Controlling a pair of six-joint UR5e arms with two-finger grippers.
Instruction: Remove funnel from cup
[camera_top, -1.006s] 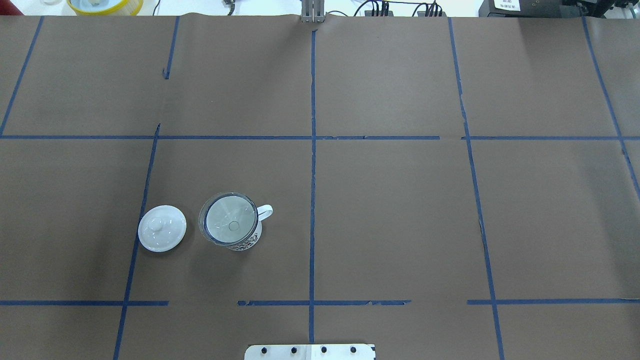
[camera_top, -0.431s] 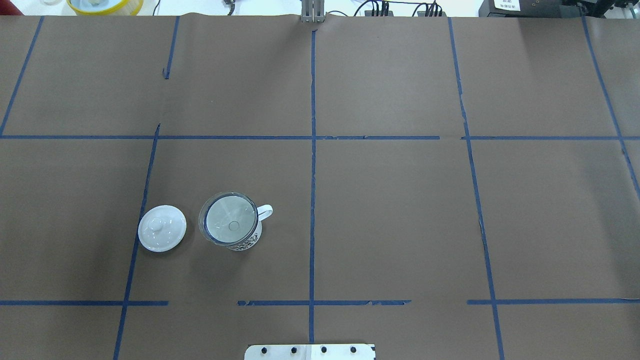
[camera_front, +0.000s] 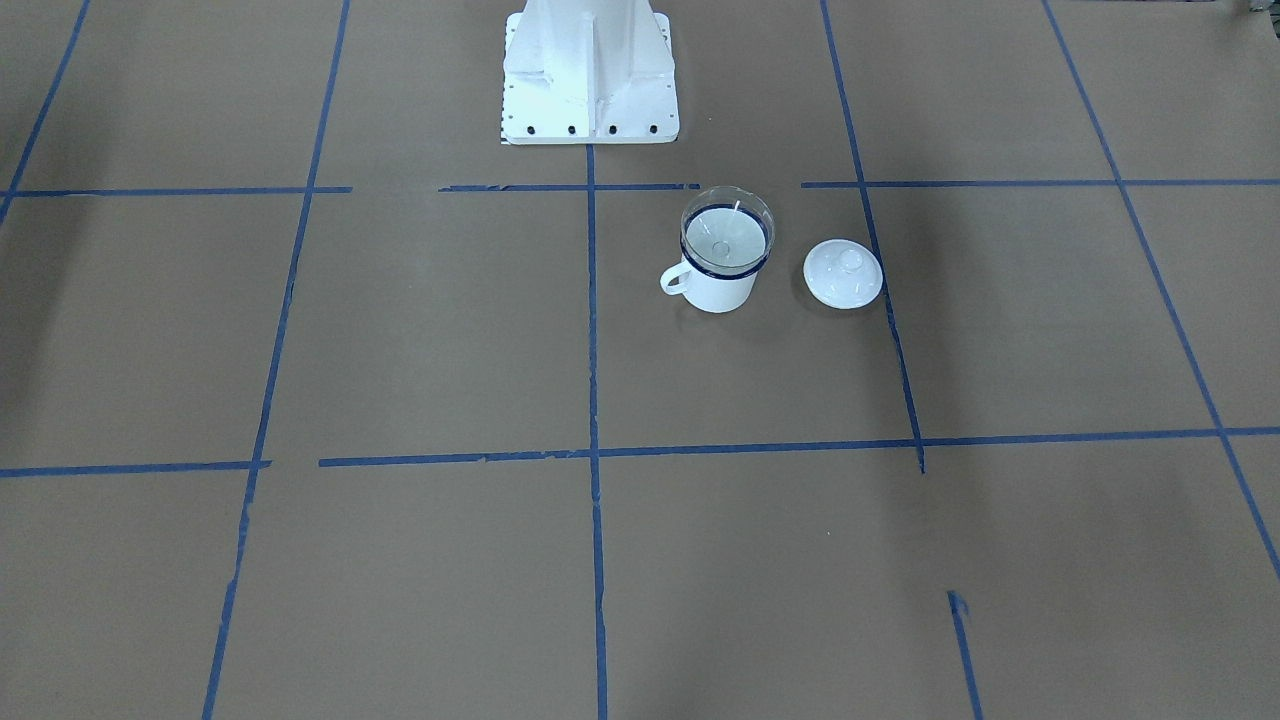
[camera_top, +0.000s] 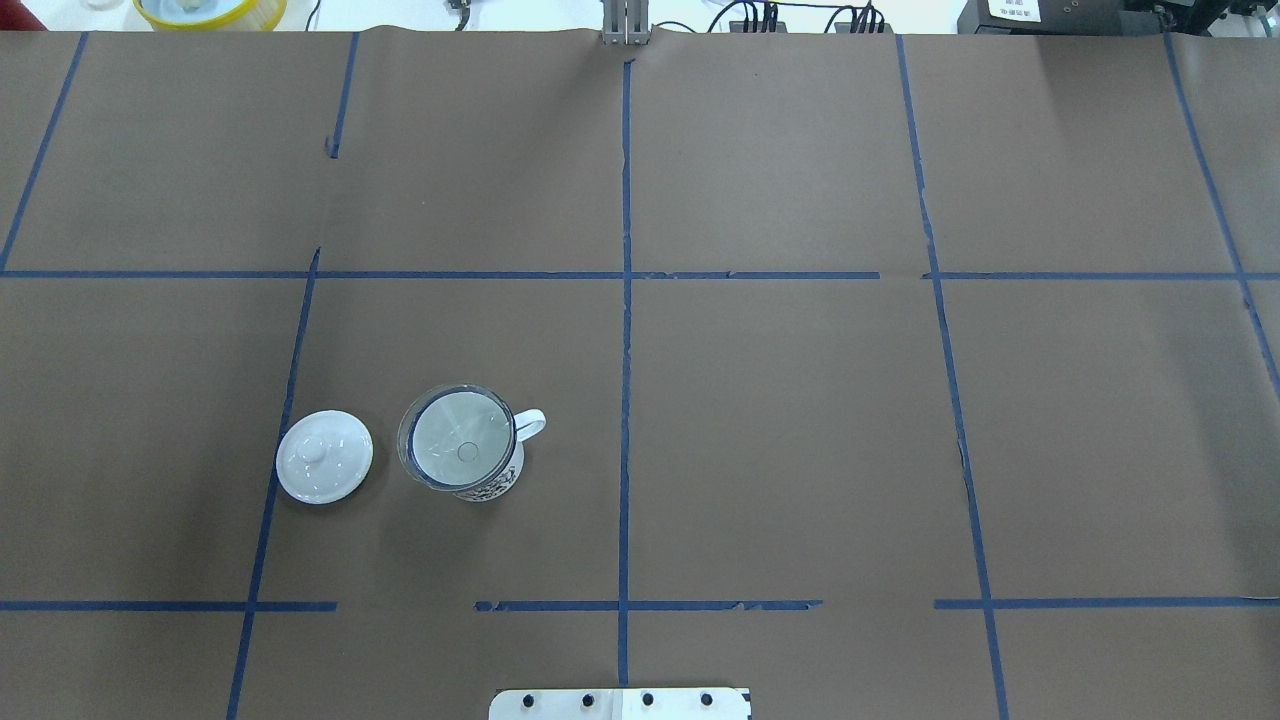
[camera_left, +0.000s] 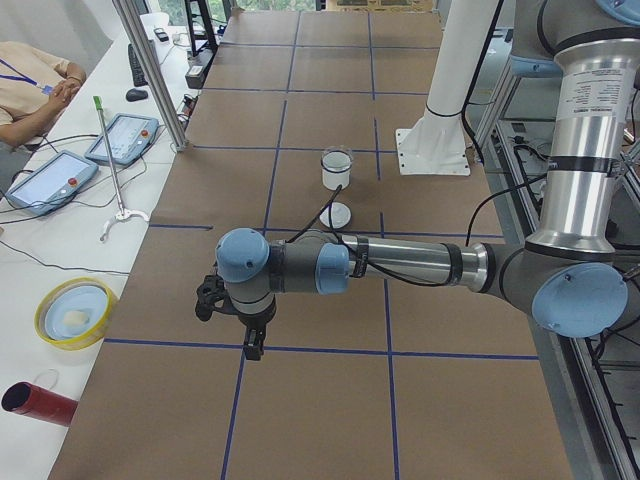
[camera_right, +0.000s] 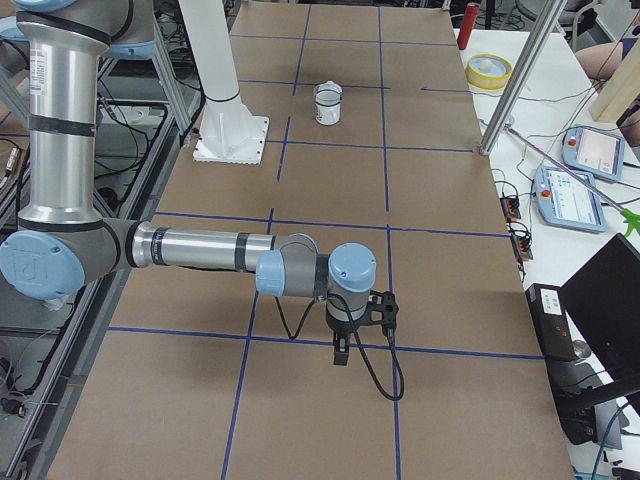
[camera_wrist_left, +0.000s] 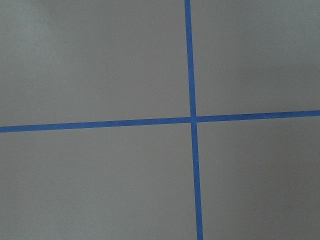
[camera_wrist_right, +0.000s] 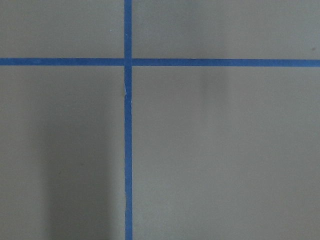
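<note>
The clear funnel (camera_top: 445, 440) sits in the white cup (camera_top: 497, 486), its rim around the mug's dark blue rim. The cup stands in the left half of the table, handle (camera_top: 533, 424) towards the middle. In the front-facing view the funnel (camera_front: 727, 215) and cup (camera_front: 718, 291) stand near my base. My left gripper (camera_left: 252, 345) hangs above the table at its left end, far from the cup (camera_left: 337, 175). My right gripper (camera_right: 340, 352) hangs above the right end, far from the cup (camera_right: 328, 110). Both are open.
A white domed lid (camera_top: 324, 456) with a knob lies on the table just left of the cup. My base plate (camera_top: 620, 703) is at the near edge. A yellow bowl (camera_top: 210, 10) and cables lie beyond the far edge. Operators' pendants (camera_left: 50, 180) lie beside the table.
</note>
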